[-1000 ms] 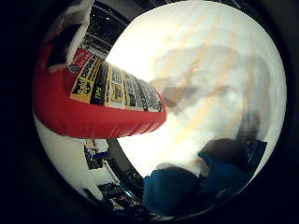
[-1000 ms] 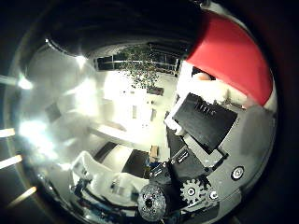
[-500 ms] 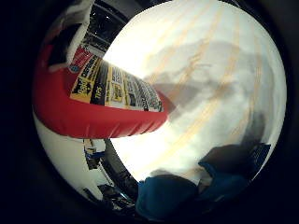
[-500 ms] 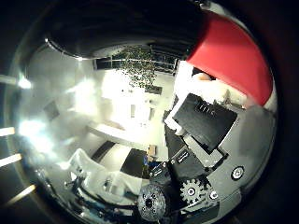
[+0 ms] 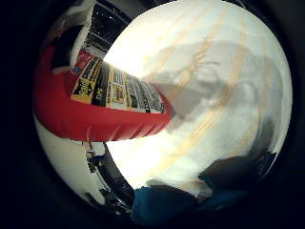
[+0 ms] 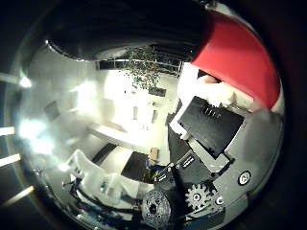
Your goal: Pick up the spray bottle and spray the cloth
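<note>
Close against the palm, a red spray bottle [image 5: 100,112], filling much of the little finger side view, with a yellow and black printed label [image 5: 116,88] wrapped round its body. Held by the hand [image 6: 211,143], white and black parts curled about the red body in the thumb side view, a white finger part [image 5: 78,33] lying across the bottle's far end. Beyond the bottle, a white cloth [image 5: 214,95] with pale yellow stripes, rumpled into folds and spread wide, the bottle's near end over its edge; touching or apart cannot be told. Past the cloth's edge, away from the bottle, a blue thing [image 5: 159,205], partly shadowed. Round the bottle in the thumb side view, the hand's own parts and a bright white room with a leafy plant.
</note>
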You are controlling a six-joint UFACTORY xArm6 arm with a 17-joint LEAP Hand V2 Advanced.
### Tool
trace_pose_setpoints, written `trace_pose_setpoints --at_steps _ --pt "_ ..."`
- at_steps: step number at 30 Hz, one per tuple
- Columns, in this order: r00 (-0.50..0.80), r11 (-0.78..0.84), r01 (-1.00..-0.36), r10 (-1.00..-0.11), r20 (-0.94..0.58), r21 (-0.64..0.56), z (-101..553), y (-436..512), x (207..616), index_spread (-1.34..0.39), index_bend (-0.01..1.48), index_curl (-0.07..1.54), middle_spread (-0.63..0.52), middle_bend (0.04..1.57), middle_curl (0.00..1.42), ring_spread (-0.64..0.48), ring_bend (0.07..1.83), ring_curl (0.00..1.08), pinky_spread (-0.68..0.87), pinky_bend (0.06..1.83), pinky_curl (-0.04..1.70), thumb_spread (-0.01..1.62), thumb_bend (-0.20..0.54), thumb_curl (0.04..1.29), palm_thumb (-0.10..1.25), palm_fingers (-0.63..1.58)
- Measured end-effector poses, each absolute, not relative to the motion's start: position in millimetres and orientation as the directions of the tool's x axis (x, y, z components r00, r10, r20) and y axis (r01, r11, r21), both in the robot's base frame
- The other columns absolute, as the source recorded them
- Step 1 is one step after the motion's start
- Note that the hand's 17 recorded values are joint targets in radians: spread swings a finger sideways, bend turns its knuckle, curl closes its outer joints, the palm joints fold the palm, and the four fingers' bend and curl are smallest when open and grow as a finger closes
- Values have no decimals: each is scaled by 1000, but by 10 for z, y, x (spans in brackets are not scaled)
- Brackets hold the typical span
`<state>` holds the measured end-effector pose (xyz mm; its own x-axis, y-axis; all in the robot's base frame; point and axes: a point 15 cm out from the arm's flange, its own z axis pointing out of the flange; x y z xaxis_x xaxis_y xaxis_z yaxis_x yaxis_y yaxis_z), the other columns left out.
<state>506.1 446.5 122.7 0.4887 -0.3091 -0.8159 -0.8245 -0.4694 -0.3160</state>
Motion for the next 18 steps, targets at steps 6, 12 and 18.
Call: trace_pose_setpoints --at_steps 6,12,18 --pt "499 -488 -813 -305 -811 -316 1222 4454 5025 -395 392 629 -139 853 505 -184 1205 473 -399 1061 921 854 -42 669 711 507" --pt "526 -537 -785 -317 -789 -308 1186 4416 4950 -429 368 509 -59 561 385 -55 857 324 61 704 774 957 -35 483 645 40" --pt "529 -540 -783 -318 -786 -309 1199 4404 4952 -401 294 427 -13 382 330 46 627 242 337 494 575 956 -32 390 618 45"
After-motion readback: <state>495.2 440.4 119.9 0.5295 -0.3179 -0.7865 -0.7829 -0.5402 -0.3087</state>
